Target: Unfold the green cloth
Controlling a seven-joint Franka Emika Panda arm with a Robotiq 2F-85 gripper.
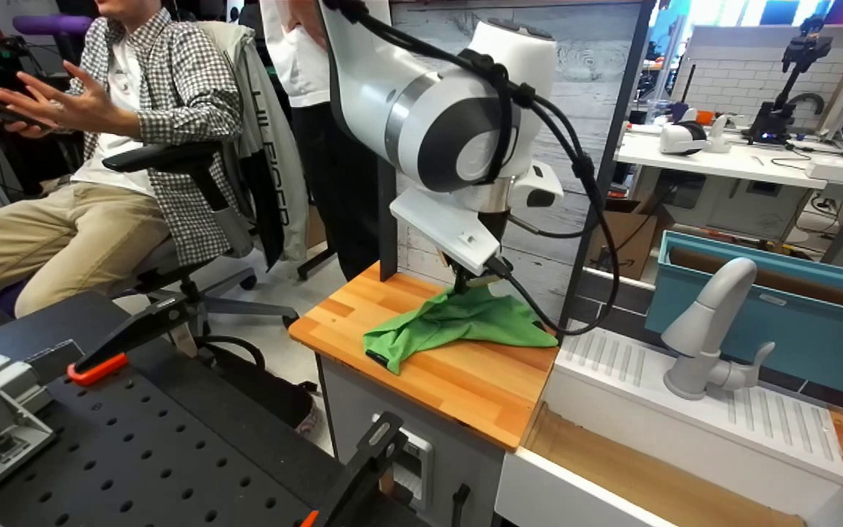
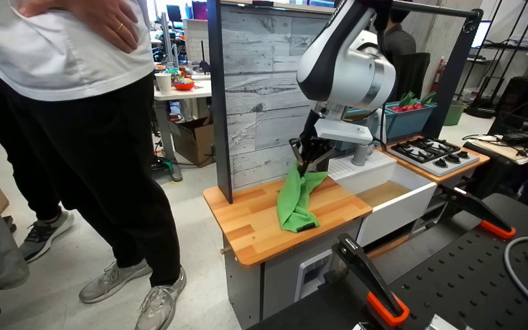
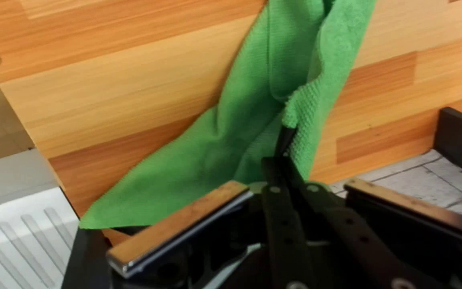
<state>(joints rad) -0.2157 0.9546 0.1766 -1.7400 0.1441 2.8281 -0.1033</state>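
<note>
The green cloth lies bunched and folded on the wooden counter, with a dark patch at its near corner. In an exterior view the cloth rises to a peak at my gripper. In the wrist view my gripper has its fingertips together, with a thin black strip at the edge of the cloth running into them. The gripper is low over the counter near the back panel. The exact pinch point is partly hidden by the fingers.
A grey plank panel stands behind the counter. A white sink with a faucet adjoins the counter, and a toy stove lies beyond it. A black perforated table with clamps is in front. People are close by.
</note>
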